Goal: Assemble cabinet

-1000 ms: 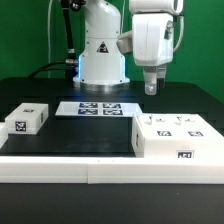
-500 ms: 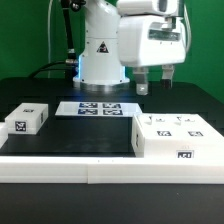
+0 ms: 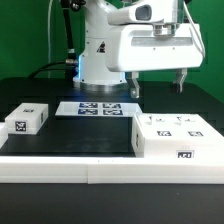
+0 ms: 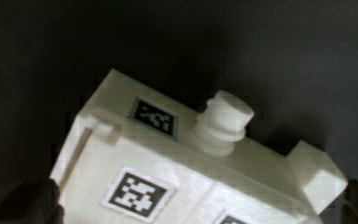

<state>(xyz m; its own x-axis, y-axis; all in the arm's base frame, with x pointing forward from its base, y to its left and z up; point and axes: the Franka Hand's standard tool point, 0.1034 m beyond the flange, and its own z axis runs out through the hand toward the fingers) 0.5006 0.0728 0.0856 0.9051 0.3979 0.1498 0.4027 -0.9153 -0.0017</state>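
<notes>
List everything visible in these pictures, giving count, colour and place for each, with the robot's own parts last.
cabinet body: one, white with black-and-white tags, exterior view's right
small block: one, white, tagged, exterior view's left
marker board: one, white, flat, mid-table
rail: one, white, along the table's near edge
table: one, black, under everything
robot base: one, white, at the back
gripper: one, white, open, above the table behind the cabinet body

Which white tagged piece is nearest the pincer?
The big box on the exterior view's right, by the open pincer; the small block lies far at that view's left.
</notes>
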